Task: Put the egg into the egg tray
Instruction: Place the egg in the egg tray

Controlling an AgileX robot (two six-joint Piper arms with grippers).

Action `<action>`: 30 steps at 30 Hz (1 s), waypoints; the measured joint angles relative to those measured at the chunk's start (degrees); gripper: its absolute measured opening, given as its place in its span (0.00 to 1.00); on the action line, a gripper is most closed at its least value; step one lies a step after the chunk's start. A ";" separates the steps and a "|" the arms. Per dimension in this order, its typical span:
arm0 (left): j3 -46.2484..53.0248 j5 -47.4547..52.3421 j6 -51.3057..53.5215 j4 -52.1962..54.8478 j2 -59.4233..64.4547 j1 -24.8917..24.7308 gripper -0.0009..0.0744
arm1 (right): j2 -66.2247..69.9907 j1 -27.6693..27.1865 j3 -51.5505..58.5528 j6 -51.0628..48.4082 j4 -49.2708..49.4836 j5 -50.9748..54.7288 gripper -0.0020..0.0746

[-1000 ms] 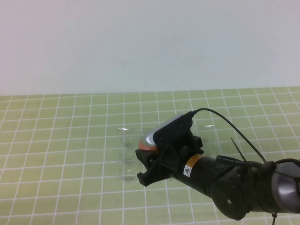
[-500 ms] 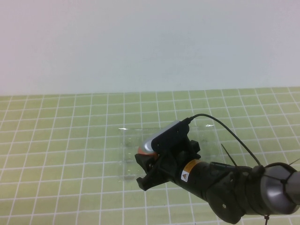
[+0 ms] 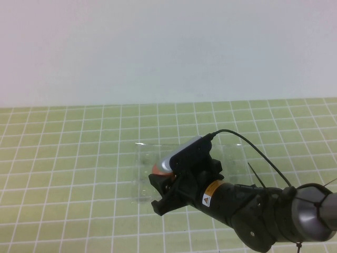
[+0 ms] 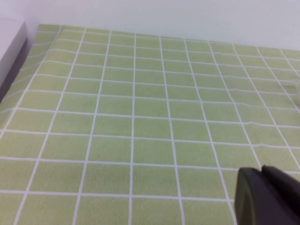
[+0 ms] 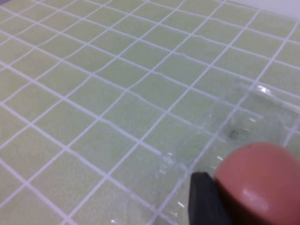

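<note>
My right gripper (image 3: 159, 178) is shut on the reddish-orange egg (image 3: 158, 169) and holds it over the left part of the clear plastic egg tray (image 3: 145, 158). In the right wrist view the egg (image 5: 260, 180) fills the near corner beside one dark finger (image 5: 204, 199), with the tray's glinting cups (image 5: 234, 131) just below it. The wrist camera housing hides most of the egg in the high view. My left gripper (image 4: 262, 176) shows only in the left wrist view, shut and empty, above bare green cloth.
A green checked cloth (image 3: 68, 158) covers the table up to a white wall (image 3: 168, 47). A pale ledge (image 4: 9, 42) edges the cloth in the left wrist view.
My right gripper has moved slightly left and down with the egg, closer to the tray. The left arm has not visibly moved.
</note>
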 joint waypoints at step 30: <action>0.00 0.00 0.00 0.00 0.00 0.00 0.01 | 0.00 -0.01 0.00 -0.01 -0.86 4.42 0.54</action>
